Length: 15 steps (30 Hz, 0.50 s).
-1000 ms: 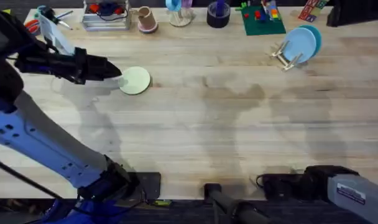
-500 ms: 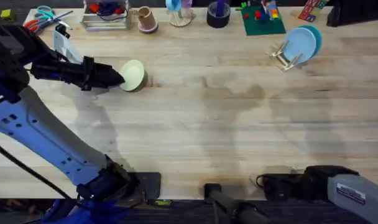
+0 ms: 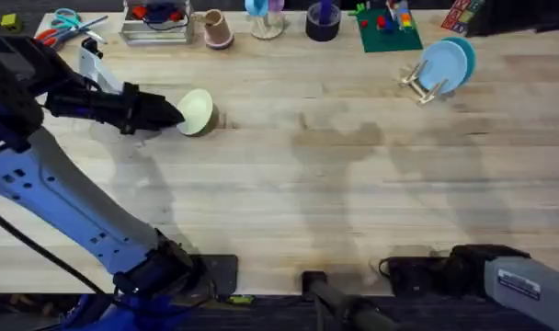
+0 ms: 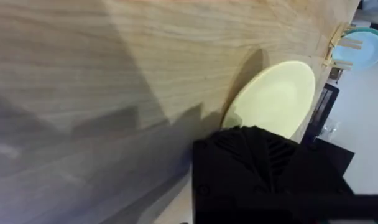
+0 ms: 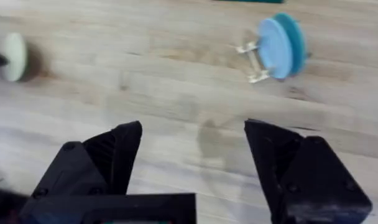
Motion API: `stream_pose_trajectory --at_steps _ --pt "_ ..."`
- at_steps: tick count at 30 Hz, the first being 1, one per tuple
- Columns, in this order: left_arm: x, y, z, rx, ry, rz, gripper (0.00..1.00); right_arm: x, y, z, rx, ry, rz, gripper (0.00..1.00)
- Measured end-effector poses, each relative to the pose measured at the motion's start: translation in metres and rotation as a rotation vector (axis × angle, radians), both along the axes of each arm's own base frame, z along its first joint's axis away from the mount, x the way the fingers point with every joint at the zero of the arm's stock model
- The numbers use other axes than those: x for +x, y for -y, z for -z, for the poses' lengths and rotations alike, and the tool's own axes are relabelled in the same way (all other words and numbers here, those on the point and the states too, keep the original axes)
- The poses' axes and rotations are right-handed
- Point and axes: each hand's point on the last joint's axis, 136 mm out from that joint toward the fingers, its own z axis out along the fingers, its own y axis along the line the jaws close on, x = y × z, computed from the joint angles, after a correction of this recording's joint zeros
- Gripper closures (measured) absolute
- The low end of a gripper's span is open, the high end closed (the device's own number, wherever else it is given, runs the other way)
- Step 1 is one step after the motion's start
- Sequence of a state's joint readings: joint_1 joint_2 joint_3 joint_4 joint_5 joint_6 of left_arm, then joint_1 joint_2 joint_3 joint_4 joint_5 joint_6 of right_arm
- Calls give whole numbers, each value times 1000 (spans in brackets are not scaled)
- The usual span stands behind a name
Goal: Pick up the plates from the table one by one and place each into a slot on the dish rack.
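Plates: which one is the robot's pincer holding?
The yellow-green plate, tipped up on edge in the left pincer at the table's left. The blue plates stand in the rack far to the right, untouched.

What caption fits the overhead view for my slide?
Left gripper holds the pale yellow-green plate tilted off the table, far from the dish rack.

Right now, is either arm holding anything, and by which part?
The left gripper holds the pale yellow-green plate by its rim, tilted up on edge. The right gripper is open and empty.
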State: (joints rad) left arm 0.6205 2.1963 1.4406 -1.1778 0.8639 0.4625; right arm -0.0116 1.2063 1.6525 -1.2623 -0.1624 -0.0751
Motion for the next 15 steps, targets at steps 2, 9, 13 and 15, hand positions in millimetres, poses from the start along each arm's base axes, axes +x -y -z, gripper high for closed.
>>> stream_pose_trajectory --at_steps 2,9,13,15 --pt "0 0 0 0 0 0 960 5 -8 5 38 -26 -29 7" --pt "0 0 0 0 0 0 960 33 -36 29 165 -122 -124 7" --pt "0 0 0 1 0 0 960 52 -66 38 202 -125 -220 6" --pt "0 0 0 1 0 0 960 61 -84 43 210 -120 -276 7"
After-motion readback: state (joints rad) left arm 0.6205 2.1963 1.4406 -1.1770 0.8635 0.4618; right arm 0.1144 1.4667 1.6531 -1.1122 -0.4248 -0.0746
